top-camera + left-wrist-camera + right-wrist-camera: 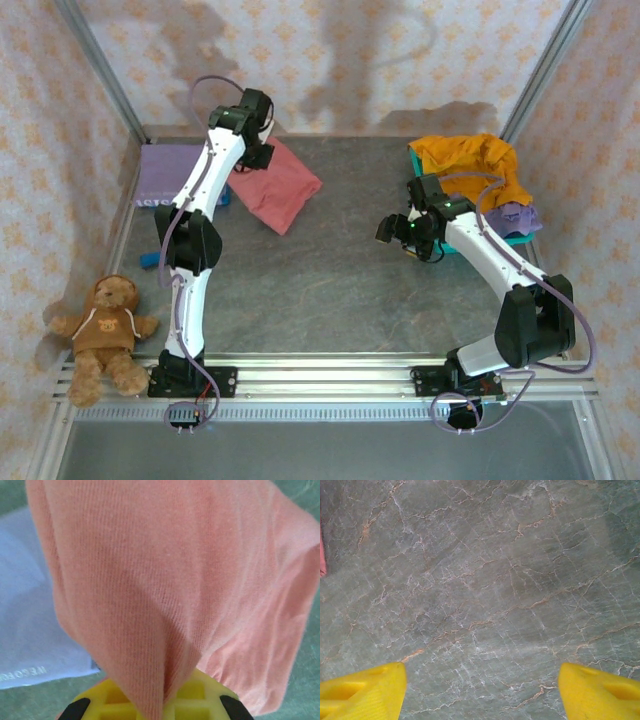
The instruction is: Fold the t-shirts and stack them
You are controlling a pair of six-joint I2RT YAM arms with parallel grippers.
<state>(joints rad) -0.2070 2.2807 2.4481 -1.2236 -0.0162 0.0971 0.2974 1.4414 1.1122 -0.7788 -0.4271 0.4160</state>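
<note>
A dusty red t-shirt (283, 190) lies folded at the back left of the table, and one end of it is lifted. My left gripper (258, 153) is shut on that end. In the left wrist view the red cloth (170, 580) hangs pinched between the yellow fingers of the left gripper (167, 705). A folded lavender t-shirt (168, 172) lies flat just left of it (25, 610). At the right, a mustard orange t-shirt (468, 160) and a lavender one (518, 216) sit heaped in the basket. My right gripper (396, 228) hovers open over bare table (482, 690).
The teal basket (416, 160) stands at the back right against the wall. A brown teddy bear (105, 325) sits at the front left beside the rail. A small blue object (148, 261) lies near the left arm. Patterned walls enclose three sides.
</note>
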